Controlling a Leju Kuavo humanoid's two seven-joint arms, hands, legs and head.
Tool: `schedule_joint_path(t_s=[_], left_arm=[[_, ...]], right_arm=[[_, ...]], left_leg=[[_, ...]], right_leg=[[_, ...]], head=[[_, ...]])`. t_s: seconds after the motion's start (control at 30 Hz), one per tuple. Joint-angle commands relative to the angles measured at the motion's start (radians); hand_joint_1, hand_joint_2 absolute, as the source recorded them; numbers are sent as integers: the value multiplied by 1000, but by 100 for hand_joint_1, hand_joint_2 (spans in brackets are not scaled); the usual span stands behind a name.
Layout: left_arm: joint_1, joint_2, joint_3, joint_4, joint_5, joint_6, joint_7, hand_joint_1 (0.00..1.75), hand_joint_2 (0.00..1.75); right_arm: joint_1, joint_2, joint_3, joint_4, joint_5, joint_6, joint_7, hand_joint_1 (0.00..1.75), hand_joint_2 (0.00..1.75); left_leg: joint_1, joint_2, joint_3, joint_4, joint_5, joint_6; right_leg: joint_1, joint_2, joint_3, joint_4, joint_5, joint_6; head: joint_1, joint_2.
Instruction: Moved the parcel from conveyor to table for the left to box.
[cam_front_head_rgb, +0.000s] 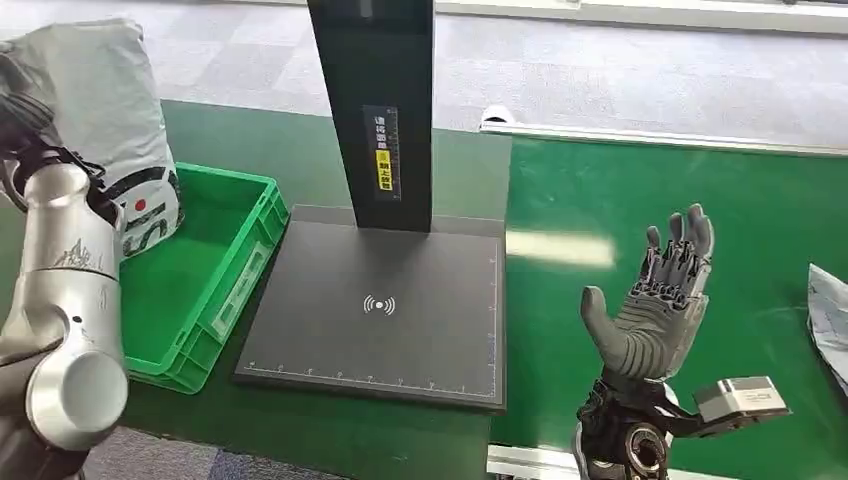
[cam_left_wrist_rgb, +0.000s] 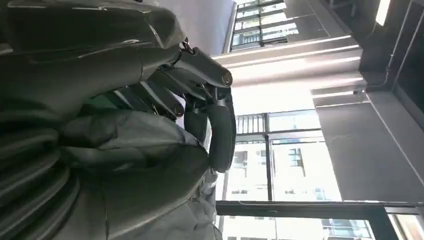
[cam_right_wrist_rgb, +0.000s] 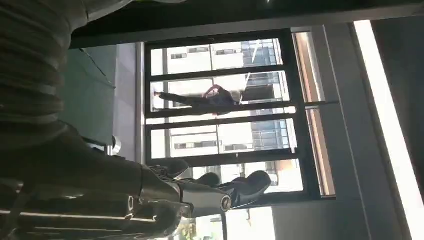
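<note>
A grey and white parcel (cam_front_head_rgb: 110, 110), a soft bag with red and black print, hangs above the far left corner of the green box (cam_front_head_rgb: 215, 265). My left hand (cam_front_head_rgb: 20, 125) grips it from the left, with the silver arm raised in front of it. In the left wrist view, dark fingers (cam_left_wrist_rgb: 200, 100) curl around the parcel's grey wrap (cam_left_wrist_rgb: 130, 145). My right hand (cam_front_head_rgb: 655, 300) is held upright over the green conveyor (cam_front_head_rgb: 700, 190), palm showing, fingers spread and nothing in it. Its fingertips (cam_right_wrist_rgb: 220, 192) show against windows in the right wrist view.
A black scanning plate (cam_front_head_rgb: 380, 320) with a tall black post (cam_front_head_rgb: 372, 110) stands between the box and the conveyor. Another pale parcel (cam_front_head_rgb: 830, 320) lies at the conveyor's right edge. A metal rail (cam_front_head_rgb: 660, 138) borders the conveyor's far side.
</note>
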Motion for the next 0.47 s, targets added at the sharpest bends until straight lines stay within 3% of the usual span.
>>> schedule_joint_path(t_s=[0.03,0.47], left_arm=[[-4,24,21,140,24,-47,-19,0,175],[0,40,17,166,17,-54,1,0,175]], right_arm=[[-26,-25,25,70,-5,-10,2,0,175],[-31,-33,39,91,-5,-17,19,0,175]], left_leg=[[0,0,2,-2,1,1],[0,0,0,-1,0,1]], right_leg=[[0,0,2,-2,1,0],[0,1,1,-1,1,0]], head=[[0,0],[0,0]])
